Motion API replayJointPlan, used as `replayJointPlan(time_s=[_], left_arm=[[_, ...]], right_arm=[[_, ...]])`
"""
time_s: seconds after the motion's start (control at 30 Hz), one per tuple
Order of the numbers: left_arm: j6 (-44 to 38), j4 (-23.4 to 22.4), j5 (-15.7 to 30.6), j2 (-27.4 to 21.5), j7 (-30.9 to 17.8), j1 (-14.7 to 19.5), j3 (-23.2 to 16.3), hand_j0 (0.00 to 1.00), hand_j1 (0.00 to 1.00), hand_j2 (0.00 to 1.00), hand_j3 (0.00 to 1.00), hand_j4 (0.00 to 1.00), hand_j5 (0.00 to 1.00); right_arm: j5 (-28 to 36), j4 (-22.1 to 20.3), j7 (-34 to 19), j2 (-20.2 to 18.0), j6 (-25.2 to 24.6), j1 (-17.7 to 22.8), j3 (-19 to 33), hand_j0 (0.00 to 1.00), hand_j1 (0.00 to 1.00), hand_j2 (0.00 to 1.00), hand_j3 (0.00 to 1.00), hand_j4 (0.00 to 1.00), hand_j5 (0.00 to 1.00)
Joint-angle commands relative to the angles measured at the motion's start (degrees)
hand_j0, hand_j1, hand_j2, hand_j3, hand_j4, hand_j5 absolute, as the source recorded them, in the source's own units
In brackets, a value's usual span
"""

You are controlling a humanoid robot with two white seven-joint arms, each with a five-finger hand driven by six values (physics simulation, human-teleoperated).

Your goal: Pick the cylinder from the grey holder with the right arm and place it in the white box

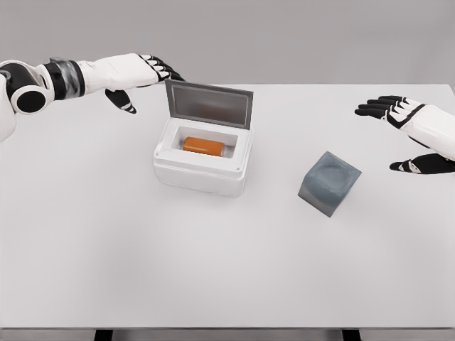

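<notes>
Single head view looks steeply down onto the table (213, 270)

White table (106, 256) carries two things: the open white box (202, 167) mid-table, and the grey holder (329, 182) near it, to its right.

Simulated test bench — plain white table (213, 270), blank grey backdrop, rendered surfaces

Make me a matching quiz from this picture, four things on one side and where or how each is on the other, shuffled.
Things:
1. orange cylinder
2. grey holder
3. white box
4. right hand

States:
A. lid raised
B. open, above the table's right edge
C. lying inside the box
D. empty, tilted on the table

Pairs: 1-C, 2-D, 3-A, 4-B
</notes>
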State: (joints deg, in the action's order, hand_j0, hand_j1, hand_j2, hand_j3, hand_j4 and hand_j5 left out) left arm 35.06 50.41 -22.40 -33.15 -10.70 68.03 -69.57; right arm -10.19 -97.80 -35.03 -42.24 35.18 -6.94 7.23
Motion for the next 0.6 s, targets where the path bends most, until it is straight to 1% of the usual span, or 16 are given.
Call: replayJointPlan(time_s=[0.0,0.2,0.27,0.57], left_arm=[[-0.1,0.1,0.2,-0.2,0.1,0.0,0.1,1.0,1.0,1.0,1.0,1.0,1.0],[-0.1,1.0,0.2,-0.2,0.1,-0.1,0.1,1.0,1.0,1.0,1.0,1.0,1.0],[-0.1,2.3,0.2,-0.9,0.1,-0.1,0.1,1.0,1.0,1.0,1.0,1.0,1.0],[-0.1,3.6,0.3,-2.0,0.1,-0.4,0.0,1.0,1.0,1.0,1.0,1.0,1.0]], right_arm=[[0.4,0.0,0.0,0.0,-0.2,0.0,0.1,1.0,1.0,1.0,1.0,1.0,1.0],[0.4,0.1,0.0,-0.1,-0.2,0.0,0.1,1.0,1.0,1.0,1.0,1.0,1.0],[0.4,0.1,0.0,-0.1,-0.2,0.0,0.2,1.0,1.0,1.0,1.0,1.0,1.0],[0.4,0.0,0.0,0.0,-0.2,0.0,0.1,1.0,1.0,1.0,1.0,1.0,1.0]])
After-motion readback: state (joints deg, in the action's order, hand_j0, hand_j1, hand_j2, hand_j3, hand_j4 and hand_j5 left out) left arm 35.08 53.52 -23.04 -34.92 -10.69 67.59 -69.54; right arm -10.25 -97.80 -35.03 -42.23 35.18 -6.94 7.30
